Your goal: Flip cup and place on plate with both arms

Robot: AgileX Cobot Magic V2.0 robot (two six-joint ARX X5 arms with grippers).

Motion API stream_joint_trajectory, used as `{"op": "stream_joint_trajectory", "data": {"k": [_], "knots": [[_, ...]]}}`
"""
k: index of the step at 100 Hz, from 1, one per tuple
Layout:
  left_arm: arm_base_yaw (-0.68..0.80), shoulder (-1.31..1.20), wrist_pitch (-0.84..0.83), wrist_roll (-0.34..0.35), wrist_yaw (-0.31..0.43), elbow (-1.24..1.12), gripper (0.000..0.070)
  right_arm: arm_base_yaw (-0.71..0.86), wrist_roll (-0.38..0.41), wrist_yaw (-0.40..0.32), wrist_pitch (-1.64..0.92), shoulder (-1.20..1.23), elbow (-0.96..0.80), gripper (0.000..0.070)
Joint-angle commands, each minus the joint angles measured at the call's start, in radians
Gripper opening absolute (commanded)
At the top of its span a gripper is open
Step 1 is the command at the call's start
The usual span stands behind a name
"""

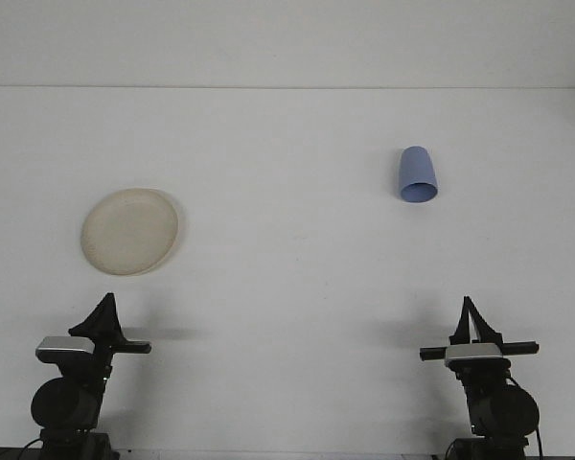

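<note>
plate (130,231) left | cup (417,175) right, farther back, lying on its side

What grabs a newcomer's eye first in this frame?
The blue cup, lying on its side on the far right of the white table, is the only strong colour. Next is the pale plate on the left, well apart from it. Both arms sit at the near edge, left pincer and right pincer touching nothing.

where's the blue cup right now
In the front view the blue cup sits on the white table, right of centre and far back, beyond the right tool, well apart from the plate.
</note>
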Motion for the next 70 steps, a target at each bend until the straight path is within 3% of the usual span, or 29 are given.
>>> {"op": "stream_joint_trajectory", "data": {"k": [1, 70], "knots": [[0.000, -0.002, 0.010, 0.000, -0.005, -0.020, 0.0013, 0.002, -0.003, -0.001, 0.012, 0.000, -0.002, 0.0000], [0.000, -0.002, 0.010, 0.000, -0.005, -0.020, 0.0013, 0.002, 0.018, -0.008, 0.014, 0.000, -0.002, 0.0000]]}}
